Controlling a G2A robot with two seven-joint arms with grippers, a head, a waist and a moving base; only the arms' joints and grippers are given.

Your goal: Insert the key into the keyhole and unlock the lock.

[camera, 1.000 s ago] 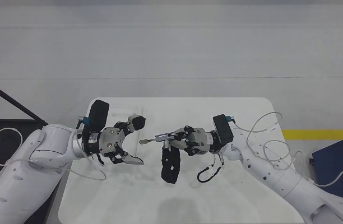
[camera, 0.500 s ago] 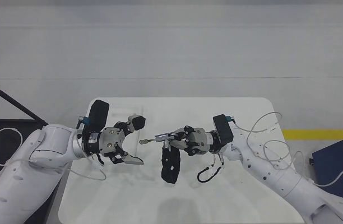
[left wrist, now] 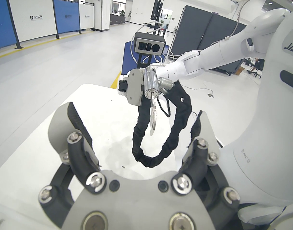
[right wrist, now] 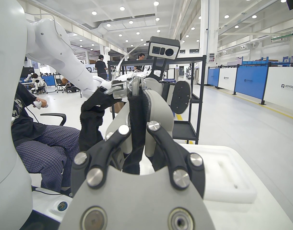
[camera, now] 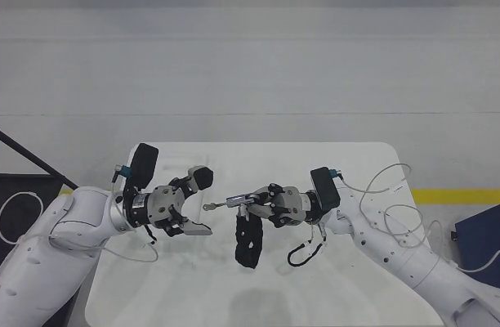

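Note:
My right gripper (camera: 265, 204) is shut on the lock (camera: 240, 199), a silver cylinder held above the middle of the white table (camera: 348, 163). The lock's black fabric-covered cable loop (camera: 248, 241) hangs down from it. In the left wrist view the keyhole end of the lock (left wrist: 150, 85) faces the camera, and a silver key (left wrist: 153, 117) hangs from the keyhole. In the top view the key (camera: 209, 207) points toward my left gripper (camera: 193, 203). My left gripper (left wrist: 136, 125) is open, a short gap from the key, with nothing between its fingers. The right wrist view shows the right gripper (right wrist: 136, 106) clamped on the cable at the lock (right wrist: 134, 86).
The table (right wrist: 232, 168) has a shallow rectangular recess with a raised rim on the left arm's side. A thin black cable (camera: 303, 253) dangles under the right wrist. A black shelf rack (right wrist: 196, 101) stands beyond the table.
My left gripper has shifted slightly toward the key and lock, still open. The right gripper and lock have stayed put.

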